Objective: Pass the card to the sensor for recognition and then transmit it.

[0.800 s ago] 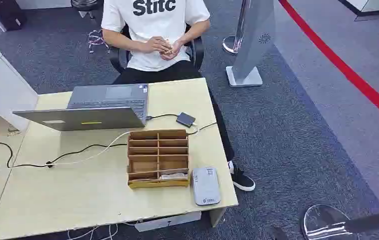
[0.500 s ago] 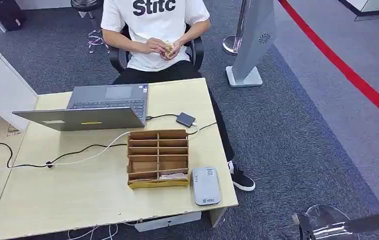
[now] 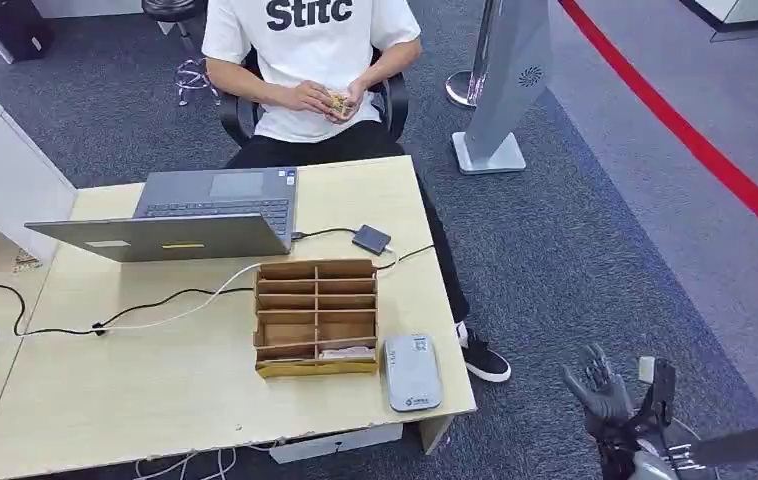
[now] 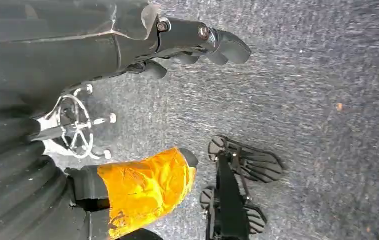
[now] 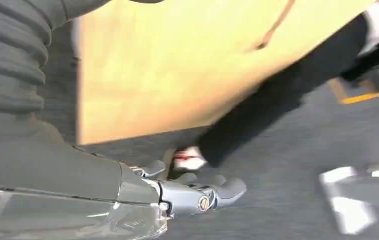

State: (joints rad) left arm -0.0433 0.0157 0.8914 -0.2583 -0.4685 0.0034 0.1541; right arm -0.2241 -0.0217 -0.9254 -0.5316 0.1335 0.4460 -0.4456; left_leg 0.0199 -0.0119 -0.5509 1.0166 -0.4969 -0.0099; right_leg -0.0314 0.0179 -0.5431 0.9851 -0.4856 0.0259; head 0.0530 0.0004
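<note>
Right hand: dark right hand (image 3: pixel 600 388), fingers spread, holding nothing, above grey carpet.
Left hand: left hand (image 4: pixel 197 42), grip unclear.
Sensor: rounded grey sensor (image 3: pixel 412 371), beyond right hand, on pale wooden counter (image 3: pixel 155 390).
Rack: slotted cardboard rack (image 3: pixel 316 316), beside sensor.

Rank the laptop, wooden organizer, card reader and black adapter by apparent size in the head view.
1. laptop
2. wooden organizer
3. card reader
4. black adapter

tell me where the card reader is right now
In the head view the grey card reader lies flat near the desk's front right corner, just right of the wooden organizer box and well left of the raised right robot hand.
</note>
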